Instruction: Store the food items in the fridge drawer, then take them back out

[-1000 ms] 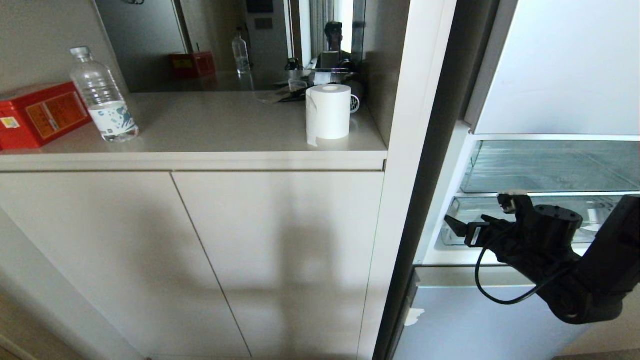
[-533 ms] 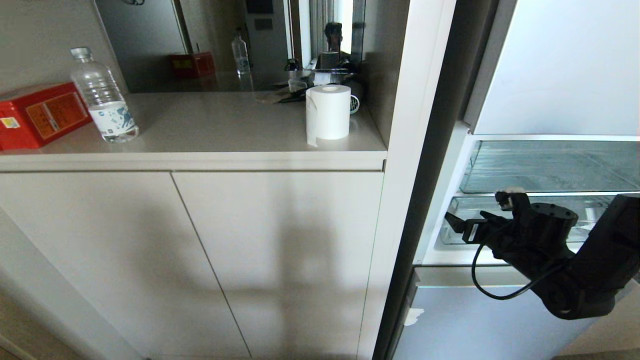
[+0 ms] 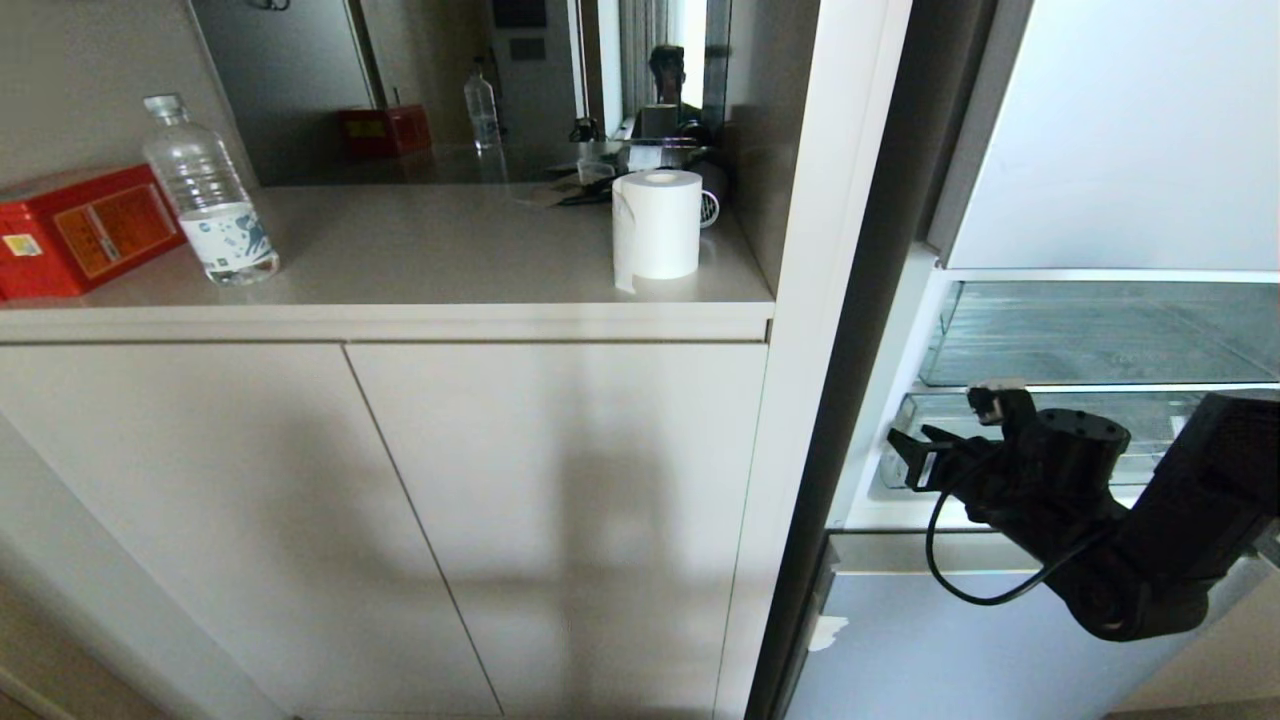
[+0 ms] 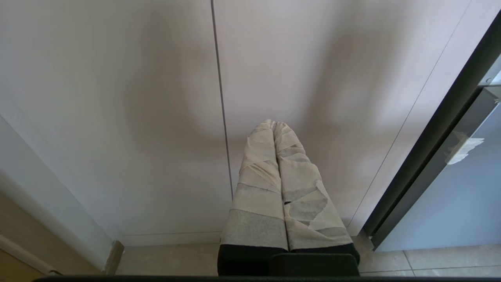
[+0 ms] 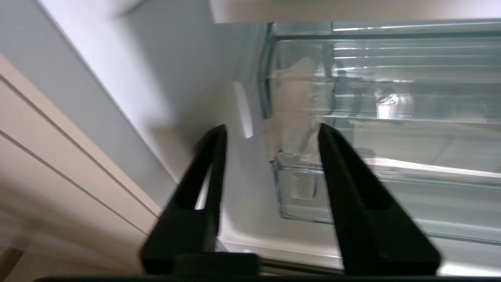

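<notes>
the right claw (image 3: 908,455) is at the left end of the open fridge, low down, in front of the clear drawer (image 3: 1040,415). its two black fingers (image 5: 348,184) stand apart with a gap between them. nothing is in the gap. the fingers hold nothing and they do not touch the drawer. in the right wrist view the corner of the drawer (image 5: 297,188) sits just past the finger tips, with the white fridge wall (image 5: 242,188) beside it.

the drawer is the lower of two clear boxes in the fridge. another clear box (image 3: 1100,330) sits right above it. the drawer looks shut, and its front lip is near the claw. i cannot see any red food in any view. the drawer wall is see-through but blurry, so i cannot tell what is inside.

the left claw (image 4: 274,125) hangs low in front of the pale cupboard doors (image 4: 117,117), near the floor. its two fingers (image 4: 258,188) are wrapped in pale tape and pressed tight together. it holds nothing.

on the counter (image 3: 420,260) to the left of the fridge stand a white paper roll (image 3: 656,236), a water bottle (image 3: 208,195) and a red box (image 3: 80,230). the roll is well apart from the bottle. the bottle is just beside the red box.
</notes>
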Available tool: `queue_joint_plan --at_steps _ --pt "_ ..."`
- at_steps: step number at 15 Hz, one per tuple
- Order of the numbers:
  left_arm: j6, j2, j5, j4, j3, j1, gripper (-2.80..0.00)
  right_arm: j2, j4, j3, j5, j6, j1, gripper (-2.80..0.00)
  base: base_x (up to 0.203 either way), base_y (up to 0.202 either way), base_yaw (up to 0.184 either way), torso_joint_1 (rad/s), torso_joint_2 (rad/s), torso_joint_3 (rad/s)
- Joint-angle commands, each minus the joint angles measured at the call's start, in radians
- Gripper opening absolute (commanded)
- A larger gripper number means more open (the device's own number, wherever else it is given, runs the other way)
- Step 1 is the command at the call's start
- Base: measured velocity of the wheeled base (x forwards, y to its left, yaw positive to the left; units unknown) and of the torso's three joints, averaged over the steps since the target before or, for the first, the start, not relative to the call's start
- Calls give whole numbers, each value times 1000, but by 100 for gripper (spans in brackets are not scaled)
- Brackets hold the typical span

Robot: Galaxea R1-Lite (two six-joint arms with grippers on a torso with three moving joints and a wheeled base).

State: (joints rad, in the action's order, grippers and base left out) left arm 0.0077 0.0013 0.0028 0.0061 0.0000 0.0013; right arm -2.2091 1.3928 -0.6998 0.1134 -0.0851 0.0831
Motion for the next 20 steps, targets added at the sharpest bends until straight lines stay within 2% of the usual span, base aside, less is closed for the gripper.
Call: queue_joint_plan --at_steps 1,8,12,15,20 --pt "0 0 0 0 0 0 -280 -3 9 -2 -13 -1 30 -280 0 0 0 0 0 0" --pt "0 0 0 0 0 0 -280 23 33 34 -37 -2 44 -280 0 0 0 0 0 0" --pt "0 0 0 0 0 0 -280 68 119 183 -36 -3 46 -280 0 0 0 0 0 0" --pt "0 0 0 0 0 0 -280 124 136 324 -33 -13 46 -280 0 0 0 0 0 0" --pt "0 0 0 0 0 0 -280 274 137 524 -29 -99 46 -280 0 0 0 0 0 0"
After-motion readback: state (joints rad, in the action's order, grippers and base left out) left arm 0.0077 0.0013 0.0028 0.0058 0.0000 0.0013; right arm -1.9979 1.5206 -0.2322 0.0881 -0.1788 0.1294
